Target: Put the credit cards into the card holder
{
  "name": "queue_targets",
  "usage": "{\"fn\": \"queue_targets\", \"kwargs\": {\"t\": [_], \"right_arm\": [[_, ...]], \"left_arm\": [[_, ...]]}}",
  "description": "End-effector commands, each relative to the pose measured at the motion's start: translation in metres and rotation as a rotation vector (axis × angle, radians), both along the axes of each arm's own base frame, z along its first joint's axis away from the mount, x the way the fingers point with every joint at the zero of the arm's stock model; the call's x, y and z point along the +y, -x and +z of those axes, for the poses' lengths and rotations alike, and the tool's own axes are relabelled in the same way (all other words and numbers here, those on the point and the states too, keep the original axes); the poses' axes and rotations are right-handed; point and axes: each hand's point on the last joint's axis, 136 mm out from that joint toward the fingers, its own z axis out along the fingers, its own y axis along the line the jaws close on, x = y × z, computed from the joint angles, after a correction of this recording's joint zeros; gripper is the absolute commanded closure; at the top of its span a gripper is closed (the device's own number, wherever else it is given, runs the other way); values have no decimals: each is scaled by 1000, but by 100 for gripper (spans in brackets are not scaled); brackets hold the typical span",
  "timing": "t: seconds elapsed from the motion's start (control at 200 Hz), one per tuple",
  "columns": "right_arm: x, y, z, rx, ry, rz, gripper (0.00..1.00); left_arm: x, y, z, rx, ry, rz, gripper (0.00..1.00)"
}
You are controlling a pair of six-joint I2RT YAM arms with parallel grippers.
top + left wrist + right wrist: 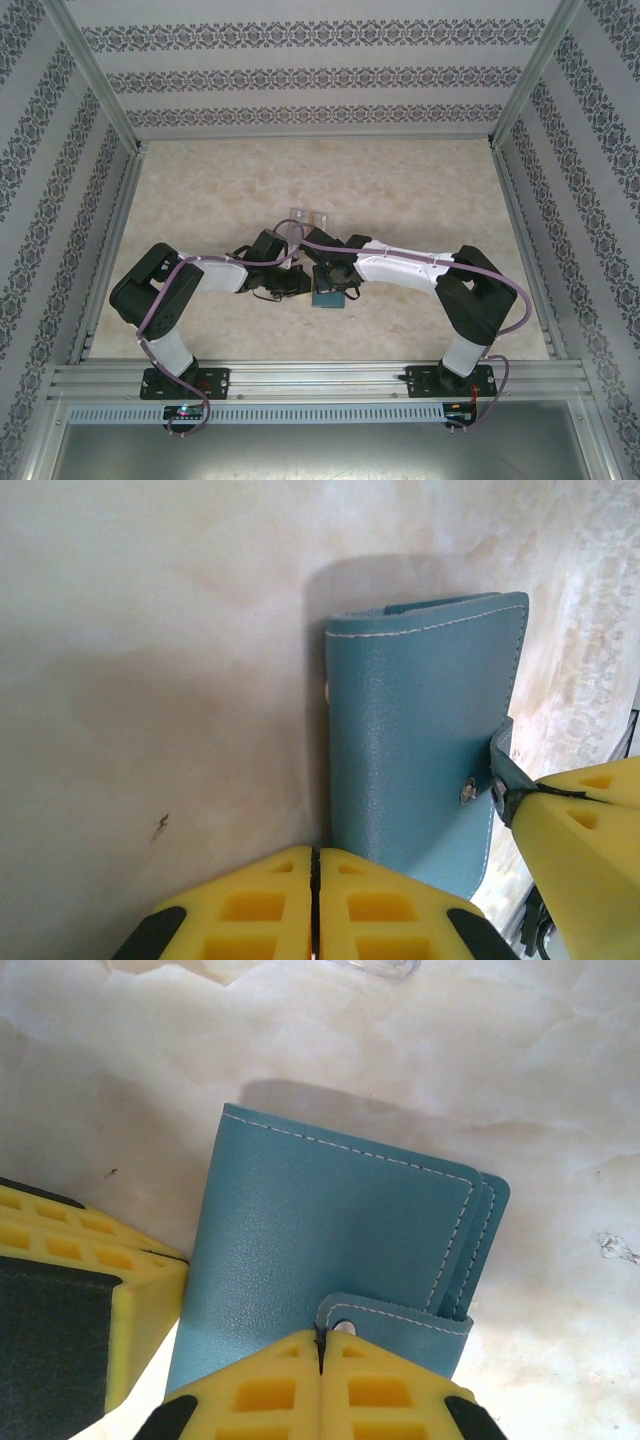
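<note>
1. The wallet [320, 1210] lies shut and flat on the table [560, 1110], between the two wrists, with its strap [410, 1318] folded over the open edge and the snap [467, 792] on top.
2. The right gripper [320, 1345] has its fingers pressed together at the snap end of the strap. From the left wrist view the strap end rises off the cover into those fingertips, so I judge it to be pinching the strap.
3. The left gripper [315, 858] also has its fingers pressed together, with nothing visible between them. It sits at the wallet's edge on the side away from the strap; I cannot tell whether it touches or is just beside.
4. The step in hand, as I read it, is opening the wallet: the snap has come undone, but no pocket can be reached yet. The task is at an early stage.
5. The clear case [306, 216] lies on the table beyond the grippers. Whether the cards are in it is too small to tell.
6. The next move calls for a pull on the strap, up and away from the cover, to fold it back.
7. The wallet is light and soft, so it may lift or slide with the pull. The left gripper likely needs to brace or press the far edge.
8. Then the cover must be folded back to bare the pockets.
</note>
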Motion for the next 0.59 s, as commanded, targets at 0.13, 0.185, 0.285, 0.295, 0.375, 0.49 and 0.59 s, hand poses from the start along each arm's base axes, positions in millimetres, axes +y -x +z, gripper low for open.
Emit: {"fn": "queue_targets", "kwargs": {"t": [0.13, 0.185, 0.285, 0.295, 0.375, 0.49, 0.59], "right_arm": [[-6, 3, -7, 6, 46, 20, 100], [-6, 2, -7, 5, 46, 19, 100], [-6, 2, -9, 4, 52, 22, 100], [-7, 2, -9, 5, 54, 23, 100], [-6, 3, -10, 7, 57, 25, 100], [-5, 4, -12, 15, 51, 27, 100], [-5, 5, -13, 23, 55, 29, 100]], "left_arm": [[-5, -1, 1, -4, 18, -10, 90], [-5, 0, 1, -2, 17, -10, 90], [-4, 0, 0, -3, 15, -8, 90], [-4, 0, 0, -2, 15, -8, 90], [-4, 0, 0, 0, 14, -7, 90], [-4, 0, -1, 0, 13, -7, 90], [-4, 0, -1, 1, 12, -8, 90]]}}
